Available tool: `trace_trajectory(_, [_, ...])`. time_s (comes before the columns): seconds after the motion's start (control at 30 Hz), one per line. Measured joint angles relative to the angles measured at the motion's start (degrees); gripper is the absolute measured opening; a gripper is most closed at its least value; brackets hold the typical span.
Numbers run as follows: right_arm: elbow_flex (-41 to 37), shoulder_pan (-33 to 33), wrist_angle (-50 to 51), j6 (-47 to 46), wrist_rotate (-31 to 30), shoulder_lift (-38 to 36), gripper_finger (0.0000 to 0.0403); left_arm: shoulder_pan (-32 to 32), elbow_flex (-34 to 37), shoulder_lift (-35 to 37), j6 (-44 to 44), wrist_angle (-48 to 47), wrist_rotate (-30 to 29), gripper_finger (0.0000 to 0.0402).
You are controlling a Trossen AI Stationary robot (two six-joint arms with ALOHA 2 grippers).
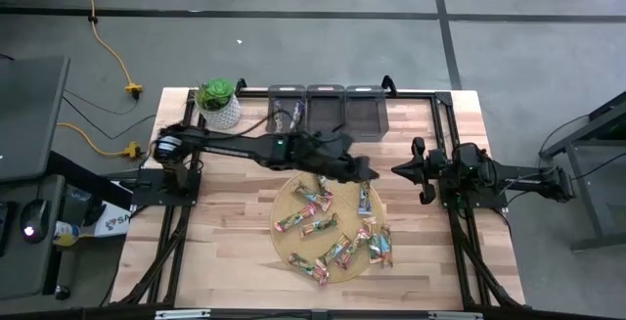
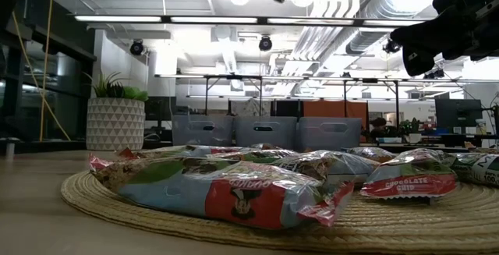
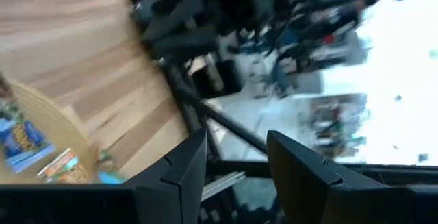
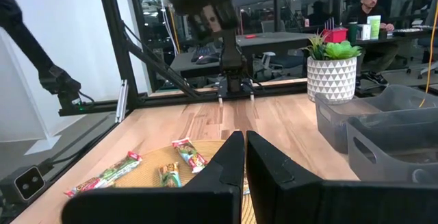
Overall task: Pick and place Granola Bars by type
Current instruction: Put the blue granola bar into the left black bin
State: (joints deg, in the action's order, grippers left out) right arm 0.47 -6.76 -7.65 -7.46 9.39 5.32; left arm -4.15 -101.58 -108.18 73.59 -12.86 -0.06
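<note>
Left gripper (image 1: 367, 172) has its fingers (image 3: 183, 172) apart with nothing between them, and it's hanging over the far edge of the round woven mat (image 1: 283, 230), arm stretched out from the left side of the table. My guess is it's held open like that because it's between picks, either heading down for a bar or coming off a drop, can't say which. The granola bars (image 1: 333, 230) are scattered loose all over the mat, pink, green and blue wrappers mixed together, so the sorting looks barely started. The three grey bins (image 1: 327, 112) sit in a row just beyond the mat, next to a potted plant (image 1: 218, 102); the leftmost seems to have something in it. Right gripper (image 1: 403, 169) is parked off the mat's right side with its fingers (image 4: 226, 162) pressed together, empty, presumably staying out of the way.
</note>
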Motion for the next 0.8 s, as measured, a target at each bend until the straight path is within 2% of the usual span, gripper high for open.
trace_trajectory(0.07, [0.00,0.00,0.17,0.00,0.00,-0.02,0.0000,-0.07,-7.41,-4.21,-1.79,-4.92,1.06,0.0152])
trace_trajectory(0.17, [0.00,0.00,0.13,0.00,0.00,0.25,0.0000,-0.01,-18.91,-10.09,-3.28,-17.38,0.80,0.0152])
trace_trajectory(0.3, [0.00,0.00,0.10,0.00,0.00,0.65,0.0000,0.03,-31.89,-15.94,-2.80,-32.95,-4.92,0.0152])
trace_trajectory(0.33, [0.00,0.00,0.07,0.00,0.00,0.70,0.0000,0.03,-33.72,-17.18,-2.44,-34.10,-6.26,0.0152])
trace_trajectory(0.53, [0.00,0.01,0.09,0.00,0.00,0.70,0.0000,-0.05,-31.95,-20.46,1.85,-33.99,-7.89,0.0152])
trace_trajectory(0.6, [0.00,0.00,0.05,0.00,0.00,0.76,0.0000,-0.10,-31.58,-21.77,2.75,-35.50,-6.65,0.0152])
trace_trajectory(0.8, [0.00,0.00,0.26,0.00,0.00,1.06,0.0000,-0.40,-31.66,-27.41,4.75,-30.59,-4.28,0.0152])
